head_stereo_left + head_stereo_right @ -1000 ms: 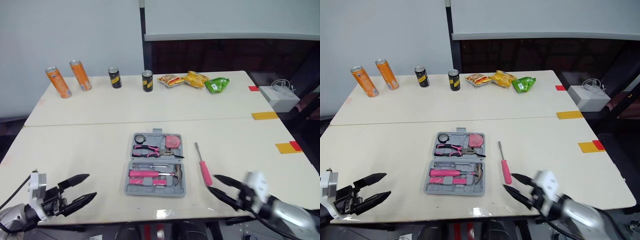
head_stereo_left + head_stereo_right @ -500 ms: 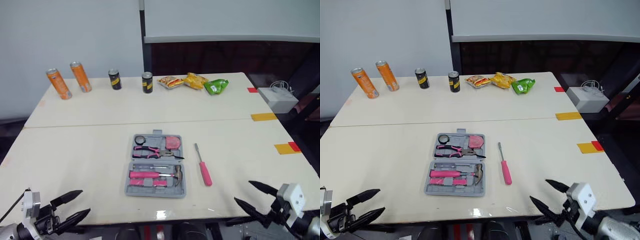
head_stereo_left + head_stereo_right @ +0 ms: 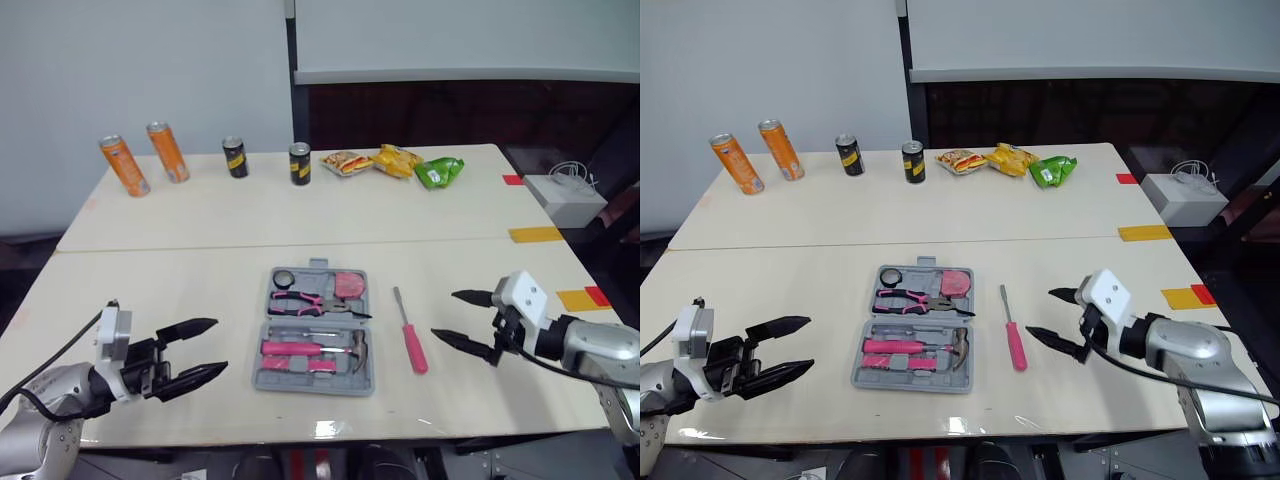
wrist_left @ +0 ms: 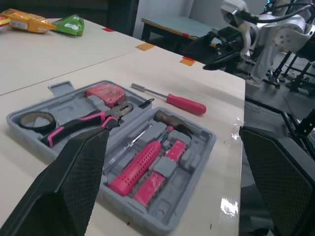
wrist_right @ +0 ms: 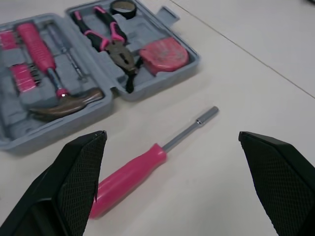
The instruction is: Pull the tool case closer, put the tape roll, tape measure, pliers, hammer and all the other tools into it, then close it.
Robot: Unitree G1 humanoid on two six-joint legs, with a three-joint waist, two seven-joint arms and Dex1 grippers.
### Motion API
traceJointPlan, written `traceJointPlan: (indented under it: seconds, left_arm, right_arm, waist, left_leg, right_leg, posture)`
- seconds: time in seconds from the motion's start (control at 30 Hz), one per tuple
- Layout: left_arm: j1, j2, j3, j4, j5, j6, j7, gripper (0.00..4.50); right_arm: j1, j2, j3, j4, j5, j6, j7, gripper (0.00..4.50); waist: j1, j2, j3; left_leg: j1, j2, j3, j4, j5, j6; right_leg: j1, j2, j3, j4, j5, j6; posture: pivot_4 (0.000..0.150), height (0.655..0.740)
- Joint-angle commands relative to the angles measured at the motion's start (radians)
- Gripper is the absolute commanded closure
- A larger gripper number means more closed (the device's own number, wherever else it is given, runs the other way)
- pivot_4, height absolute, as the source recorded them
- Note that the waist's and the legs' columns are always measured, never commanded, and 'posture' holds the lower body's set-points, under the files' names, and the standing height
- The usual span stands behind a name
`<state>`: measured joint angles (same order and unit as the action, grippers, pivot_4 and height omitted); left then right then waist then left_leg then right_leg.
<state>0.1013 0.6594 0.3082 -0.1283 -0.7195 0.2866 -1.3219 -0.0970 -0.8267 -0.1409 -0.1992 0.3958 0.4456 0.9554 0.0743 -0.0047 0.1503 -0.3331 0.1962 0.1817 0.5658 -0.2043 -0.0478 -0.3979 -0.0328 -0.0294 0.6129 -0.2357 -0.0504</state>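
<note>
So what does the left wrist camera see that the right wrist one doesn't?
Left wrist view adds: the open left gripper, a yellow snack bag and a green snack bag far across the cream table, and orange tape marks. Right wrist view adds: nothing new, just a closer look. Both: the open right gripper, the open grey plastic tool case holding black tape roll, pink tape measure, pink-handled pliers and hammer, and the pink-handled screwdriver beside it.

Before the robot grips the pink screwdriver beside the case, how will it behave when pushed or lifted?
The screwdriver looks stiff: a metal shaft in a solid handle. Its rounded handle lies on the smooth table, so a sideways push would probably roll it. Gripped by the thin shaft, it may tip handle-down.
</note>
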Motion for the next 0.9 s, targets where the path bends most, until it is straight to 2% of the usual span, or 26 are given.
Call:
traceJointPlan:
  seconds: [0.03,0.17,0.27,0.47,0.6,0.73,0.9]
  left_arm:
    - [-0.015,0.010,-0.003,-0.093,-0.037,0.028,0.022,0.00]
    - [-0.006,0.032,-0.020,-0.162,-0.048,0.052,0.010,0.00]
    - [-0.013,0.045,-0.031,-0.199,-0.069,0.075,0.007,0.00]
    - [-0.052,0.052,-0.046,-0.216,-0.084,0.093,0.017,0.00]
    - [-0.057,0.046,-0.047,-0.234,-0.090,0.100,0.040,0.00]
    - [-0.049,0.043,-0.046,-0.259,-0.098,0.111,0.066,0.00]
    - [-0.050,0.045,-0.048,-0.270,-0.104,0.119,0.086,0.00]
  right_arm:
    - [-0.065,-0.003,0.045,-0.025,-0.013,0.000,0.011,0.05]
    - [-0.150,-0.074,0.145,0.036,-0.098,-0.128,0.149,0.05]
    - [-0.291,-0.107,0.244,0.164,-0.183,-0.263,0.273,0.05]
    - [-0.539,-0.070,0.394,0.431,-0.313,-0.512,0.456,0.05]
    - [-0.645,-0.020,0.452,0.588,-0.381,-0.664,0.502,0.05]
    - [-0.717,0.018,0.493,0.723,-0.443,-0.844,0.525,0.05]
    - [-0.831,0.065,0.583,0.893,-0.578,-1.084,0.523,0.05]
  waist:
    - [-0.001,0.000,0.000]
    - [0.000,0.000,0.000]
    - [-0.003,0.001,0.001]
    - [-0.014,0.001,0.002]
    - [-0.021,0.001,0.002]
    - [-0.024,0.001,0.003]
    - [-0.028,0.001,0.003]
  left_leg:
    - [0.000,0.000,0.000,0.000,0.000,0.000]
    - [-0.001,0.000,0.000,0.001,0.000,0.000]
    - [-0.001,0.001,0.001,0.003,0.000,0.000]
    - [-0.002,0.001,0.000,0.013,0.000,0.000]
    - [-0.006,0.002,0.000,0.018,0.000,0.000]
    - [-0.019,0.003,-0.002,0.027,-0.001,0.002]
    - [-0.020,0.003,-0.002,0.030,-0.001,0.003]
  right_leg:
    - [-0.001,0.000,0.000,0.000,0.000,0.000]
    - [-0.002,0.000,0.000,0.001,0.000,0.000]
    - [-0.001,0.000,0.000,0.001,0.000,-0.001]
    - [-0.003,0.000,0.001,0.011,0.000,-0.002]
    - [-0.005,-0.001,0.001,0.016,0.000,-0.003]
    - [-0.016,0.000,0.000,0.022,0.001,-0.004]
    - [-0.017,-0.001,0.000,0.025,0.000,-0.004]
  posture:
    - [0.150,0.7400]
    - [0.150,0.7400]
    - [0.150,0.7400]
    - [0.150,0.7400]
    - [0.150,0.7400]
    - [0.150,0.7400]
    - [0.150,0.7400]
